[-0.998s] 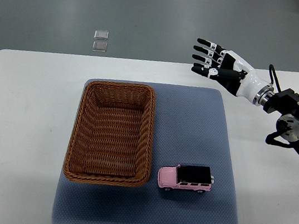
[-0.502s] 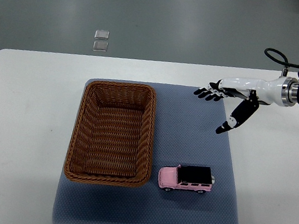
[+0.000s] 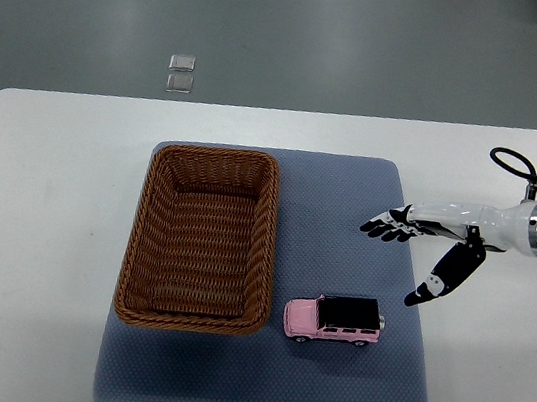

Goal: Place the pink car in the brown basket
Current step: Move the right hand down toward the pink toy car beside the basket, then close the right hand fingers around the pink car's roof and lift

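From the top view, you had the pink car (image 3: 334, 320) sitting on its wheels on the blue mat (image 3: 349, 203), just beside the near right corner of the brown basket (image 3: 200, 241). The basket had nothing in it. The mat lay on the white table (image 3: 32, 226).

Your right robot hand (image 3: 421, 252) was above the mat, up and to the right of the car, not touching it. Its fingers were spread and it held nothing, with the thumb hanging down toward the car.

The car looked small, hard and light, likely plastic or metal. It probably would not bend or break, but its wheels could let it roll away if you pushed it. The smooth sides may be slippery, so you would do best to pinch it across the two long sides, near the middle, under the black roof.
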